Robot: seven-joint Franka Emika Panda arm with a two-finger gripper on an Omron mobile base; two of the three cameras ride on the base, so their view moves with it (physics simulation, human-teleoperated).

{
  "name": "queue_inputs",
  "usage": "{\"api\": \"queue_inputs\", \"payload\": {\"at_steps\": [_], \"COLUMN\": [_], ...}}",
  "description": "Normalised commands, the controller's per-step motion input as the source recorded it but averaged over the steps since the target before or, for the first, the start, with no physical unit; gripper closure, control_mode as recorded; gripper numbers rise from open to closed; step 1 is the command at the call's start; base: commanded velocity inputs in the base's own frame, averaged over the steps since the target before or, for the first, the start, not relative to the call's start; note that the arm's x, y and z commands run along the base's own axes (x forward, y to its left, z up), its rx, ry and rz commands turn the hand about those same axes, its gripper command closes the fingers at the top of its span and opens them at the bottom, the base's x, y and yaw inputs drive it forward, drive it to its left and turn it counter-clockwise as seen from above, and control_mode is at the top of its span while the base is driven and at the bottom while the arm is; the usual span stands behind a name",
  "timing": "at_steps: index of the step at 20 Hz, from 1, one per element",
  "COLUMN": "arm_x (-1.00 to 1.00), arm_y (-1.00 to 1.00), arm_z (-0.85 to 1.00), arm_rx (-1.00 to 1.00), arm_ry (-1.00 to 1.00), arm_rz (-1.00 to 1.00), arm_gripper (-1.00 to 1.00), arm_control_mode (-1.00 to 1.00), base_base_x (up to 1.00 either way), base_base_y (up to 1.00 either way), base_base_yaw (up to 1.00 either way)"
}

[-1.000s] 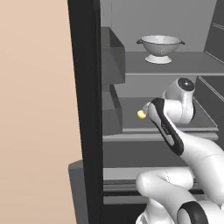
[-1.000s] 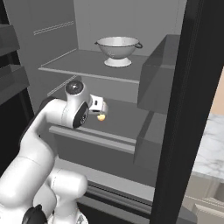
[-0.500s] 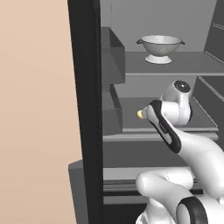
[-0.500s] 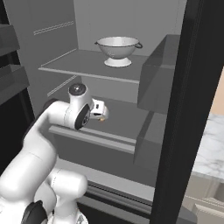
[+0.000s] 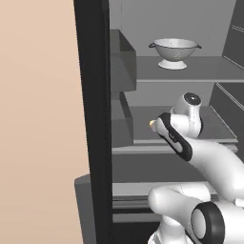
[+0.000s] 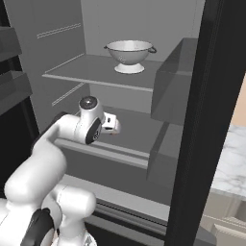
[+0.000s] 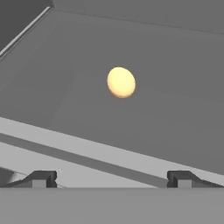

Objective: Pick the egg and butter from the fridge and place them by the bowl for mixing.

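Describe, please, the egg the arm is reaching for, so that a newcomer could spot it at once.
Start at the open fridge and find the white colander on its upper shelf. On the grey shelf one level below lies the egg, straight ahead of the open gripper. It is a small, smooth, pale yellow-orange oval, the one warm-coloured thing among grey surfaces.

I see bare shelf (image 7: 166, 109) all round the egg (image 7: 121, 82); my open gripper (image 7: 109, 179) has free passage toward 12 o'clock, only the shelf lip between.
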Motion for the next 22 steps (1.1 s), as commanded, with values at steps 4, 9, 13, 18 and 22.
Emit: {"api": "queue_inputs", "payload": {"at_steps": [4, 9, 13, 18, 22], "arm_x": [0.42, 0.51, 0.44, 0.40, 0.43], "arm_y": [0.04, 0.00, 0.00, 0.00, 0.00], "arm_z": [-0.06, -0.02, -0.06, -0.19, -0.30], "arm_rx": [0.00, 0.00, 0.00, 0.00, 0.00], "arm_ry": [0.00, 0.00, 0.00, 0.00, 0.01], "arm_rz": [0.00, 0.00, 0.00, 0.00, 0.00], "arm_gripper": [-1.00, -1.00, -1.00, -1.00, -1.00], "arm_control_mode": [-1.00, -1.00, -1.00, -1.00, -1.00], "base_base_x": [0.00, 0.00, 0.00, 0.00, 0.00], "base_base_y": [0.00, 0.00, 0.00, 0.00, 0.00], "base_base_yaw": [0.00, 0.00, 0.00, 0.00, 0.00]}}
